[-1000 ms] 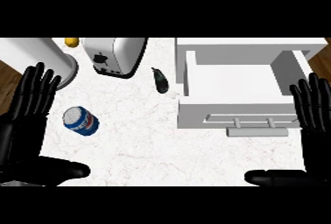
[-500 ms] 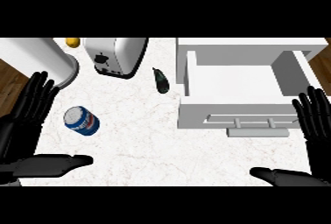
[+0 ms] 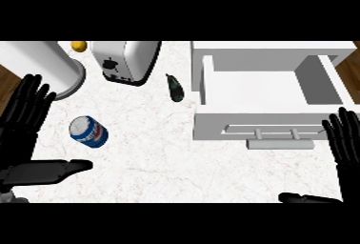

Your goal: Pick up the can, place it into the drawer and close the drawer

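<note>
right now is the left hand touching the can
Apart. The head view shows bare white counter between the left hand and the can on every side.

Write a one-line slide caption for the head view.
Both open hands, left and right, flank the counter; can lies untouched, drawer open.

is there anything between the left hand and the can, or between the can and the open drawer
Nothing visible lies between the left hand and the can; bare counter separates them. Between the can and the drawer, a small dark eggplant lies just left of the drawer's side wall, slightly above a straight line, so the path looks passable.
</note>
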